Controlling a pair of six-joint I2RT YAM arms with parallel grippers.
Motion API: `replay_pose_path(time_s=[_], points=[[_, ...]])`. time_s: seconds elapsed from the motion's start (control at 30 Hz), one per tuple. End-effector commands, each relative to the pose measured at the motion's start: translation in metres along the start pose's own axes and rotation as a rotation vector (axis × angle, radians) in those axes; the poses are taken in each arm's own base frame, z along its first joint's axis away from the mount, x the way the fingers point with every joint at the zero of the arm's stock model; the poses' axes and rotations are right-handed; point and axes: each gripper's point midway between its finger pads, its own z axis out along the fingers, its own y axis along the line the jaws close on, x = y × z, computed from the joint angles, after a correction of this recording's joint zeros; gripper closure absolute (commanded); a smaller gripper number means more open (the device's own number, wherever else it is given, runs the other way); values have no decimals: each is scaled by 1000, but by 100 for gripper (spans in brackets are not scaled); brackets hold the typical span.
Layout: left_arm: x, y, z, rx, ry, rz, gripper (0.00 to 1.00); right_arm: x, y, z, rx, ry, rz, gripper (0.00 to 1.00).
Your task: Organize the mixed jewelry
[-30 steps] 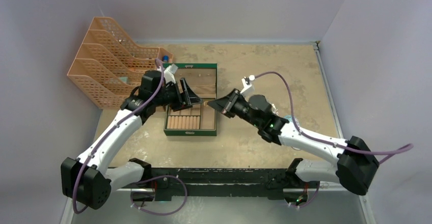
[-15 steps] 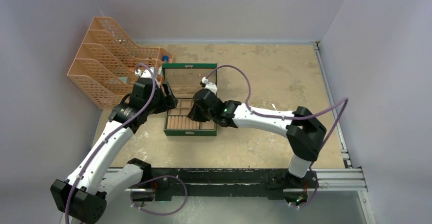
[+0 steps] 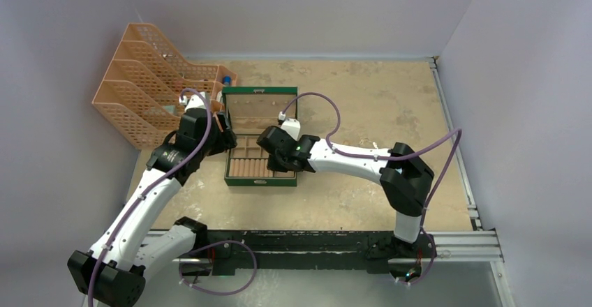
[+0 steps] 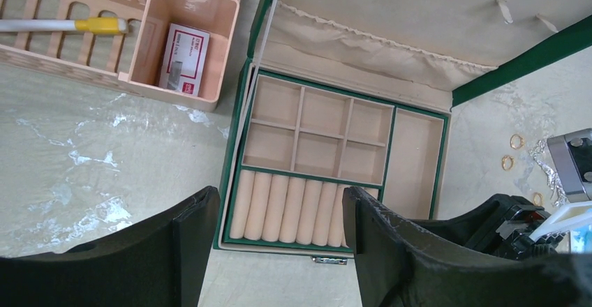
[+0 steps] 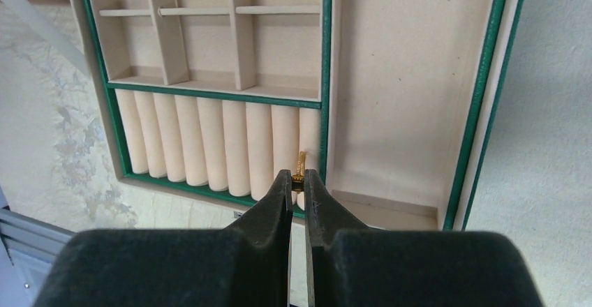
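The right gripper (image 5: pixel 298 181) has swung from the right over to the box (image 3: pixel 260 181), its jaws pinching 1 ring (image 5: pixel 301 162) above the near rolls (image 5: pixel 209 139). The left gripper (image 4: pixel 279 206) hovers with jaws spread. This looks like the placing step: next, the ring must go between 2 rolls. Other rings (image 4: pixel 516 141) and the chain (image 4: pixel 544 164) lie right of the box.

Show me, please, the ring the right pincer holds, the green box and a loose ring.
held ring (image 5: pixel 301 162), right wrist view, its band.
green box (image 4: pixel 413 160), left wrist view, bare long-compartment floor.
loose ring (image 4: pixel 516 141), left wrist view, its centre.
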Motion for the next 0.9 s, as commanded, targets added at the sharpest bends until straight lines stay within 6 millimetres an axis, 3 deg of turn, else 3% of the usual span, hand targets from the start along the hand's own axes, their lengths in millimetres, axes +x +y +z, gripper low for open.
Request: replay_pose_path(time_s=[0.0, 0.87], points=[[-8, 1, -4, 5, -44, 20, 34, -16, 2, -9, 36, -53, 32, 99], [-5, -3, -2, 25, -28, 29, 34, 0, 0, 18, 70, -2, 3, 99]])
